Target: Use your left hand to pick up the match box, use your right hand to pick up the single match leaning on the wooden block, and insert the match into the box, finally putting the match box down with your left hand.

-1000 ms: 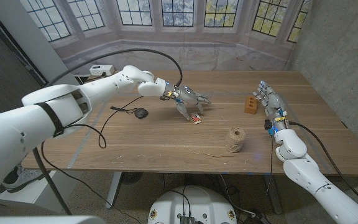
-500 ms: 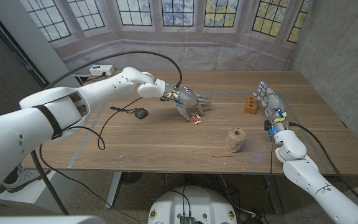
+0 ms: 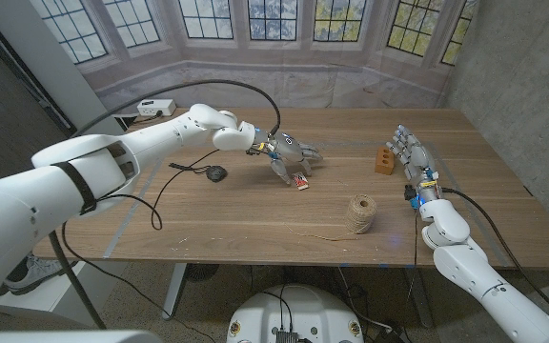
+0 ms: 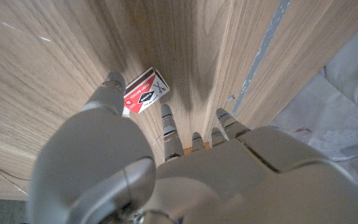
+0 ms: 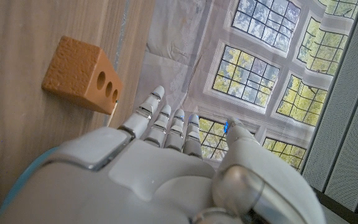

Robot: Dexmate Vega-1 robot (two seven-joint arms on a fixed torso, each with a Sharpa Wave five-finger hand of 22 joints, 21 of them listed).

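While match box (image 3: 300,180) lies on table (image 3: 208,219), step one in hand: left hand (image 3: 291,154) over it, fingers spread, nothing held; next closes on box. Right hand (image 3: 413,152) open, empty, beside wooden block (image 3: 384,159); match too small to tell

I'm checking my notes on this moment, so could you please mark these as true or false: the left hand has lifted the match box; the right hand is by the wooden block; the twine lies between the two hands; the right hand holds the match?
1. The left hand has lifted the match box. False: the box lies on the table, with the fingers reaching down at it.
2. The right hand is by the wooden block. True.
3. The twine lies between the two hands. True, nearer the robot than both.
4. The right hand holds the match. False: its fingers are spread, holding nothing.
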